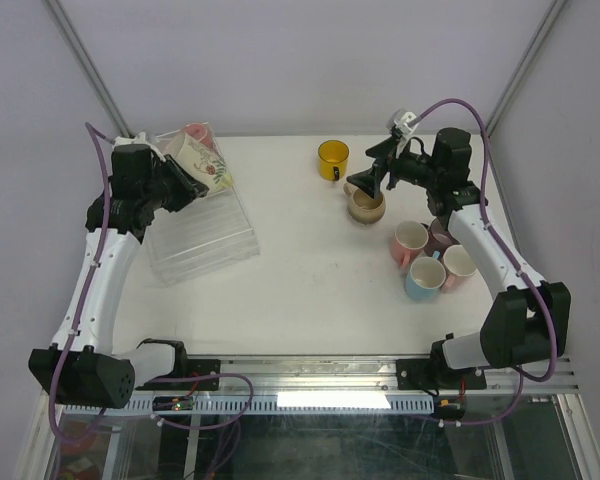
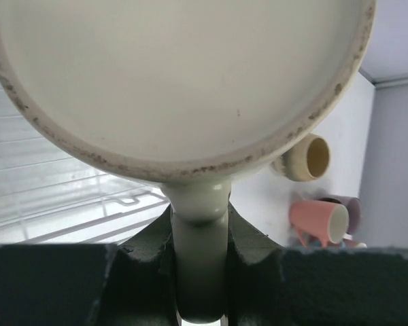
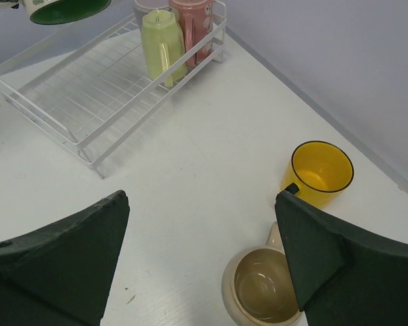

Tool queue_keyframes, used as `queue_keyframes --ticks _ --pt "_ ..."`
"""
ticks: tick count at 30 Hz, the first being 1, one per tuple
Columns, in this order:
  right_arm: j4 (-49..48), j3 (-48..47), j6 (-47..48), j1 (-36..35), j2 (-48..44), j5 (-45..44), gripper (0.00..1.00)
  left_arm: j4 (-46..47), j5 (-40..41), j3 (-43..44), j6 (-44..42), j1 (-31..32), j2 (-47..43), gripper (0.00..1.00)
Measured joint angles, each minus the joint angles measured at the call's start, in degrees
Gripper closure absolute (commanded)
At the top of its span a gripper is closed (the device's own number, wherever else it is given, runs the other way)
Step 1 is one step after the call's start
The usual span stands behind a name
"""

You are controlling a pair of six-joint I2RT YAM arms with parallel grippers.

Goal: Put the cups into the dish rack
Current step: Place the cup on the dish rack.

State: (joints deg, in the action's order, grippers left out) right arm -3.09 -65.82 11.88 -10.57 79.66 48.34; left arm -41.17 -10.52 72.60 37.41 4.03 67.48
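Currently left end effector (image 2: 200, 278) pinches cream mug (image 2: 177, 75) over the dish rack (image 1: 208, 243); right end effector (image 3: 202, 224) hovers spread.

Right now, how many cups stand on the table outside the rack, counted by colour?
yellow cup: 1
beige cup: 1
pink cup: 2
mauve cup: 1
light blue cup: 1
Total: 6
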Motion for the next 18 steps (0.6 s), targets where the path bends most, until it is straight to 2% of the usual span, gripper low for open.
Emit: queue_keyframes --ticks 7,18 --pt "0.8 0.1 0.3 0.1 0.6 0.1 0.09 -1.3 9.7 -1.1 -2.9 0.0 -0.5 1.00" --pt "0.8 0.3 1.6 0.3 1.2 0.1 0.09 1.5 18.1 -8.8 -5.0 -1.9 0.2 1.00"
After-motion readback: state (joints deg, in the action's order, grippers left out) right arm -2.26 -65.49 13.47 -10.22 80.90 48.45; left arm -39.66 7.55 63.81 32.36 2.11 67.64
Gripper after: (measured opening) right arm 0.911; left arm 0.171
